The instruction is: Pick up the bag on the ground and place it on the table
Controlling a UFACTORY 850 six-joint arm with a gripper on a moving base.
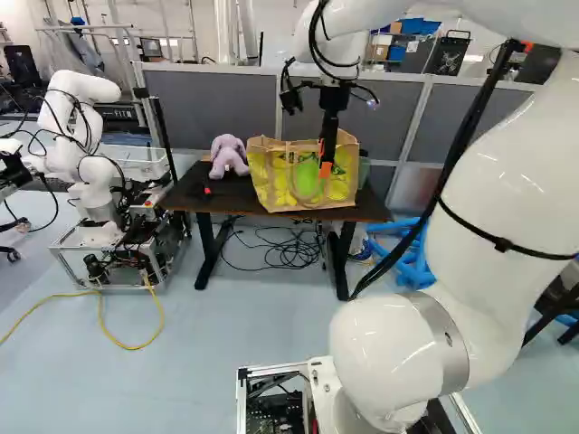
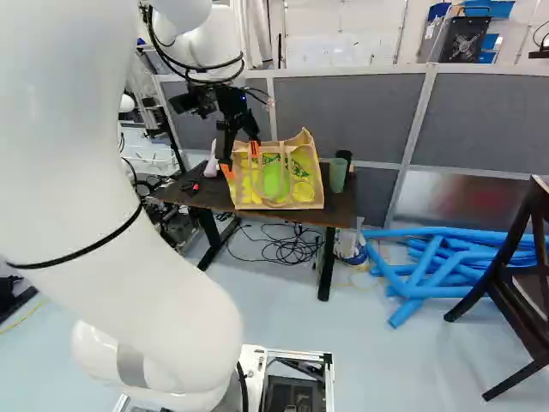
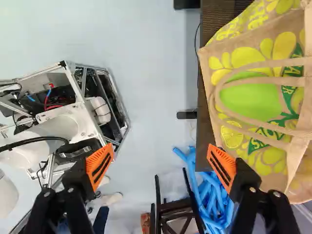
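My claw [image 2: 241, 160] hung released, fingers spread wide, by the near edge of the table [image 2: 340, 209]; the bag [image 2: 296, 184] stood upright along that edge.

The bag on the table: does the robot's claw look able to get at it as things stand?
Probably yes. The claw stands open close beside the bag, whose handle hangs on its near side, and nothing seen blocks the way. It would likely need lining up first.

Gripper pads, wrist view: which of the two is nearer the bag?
The orange pad that shows across the table's edge, right by the bag; the other pad shows away from both, out over the floor.
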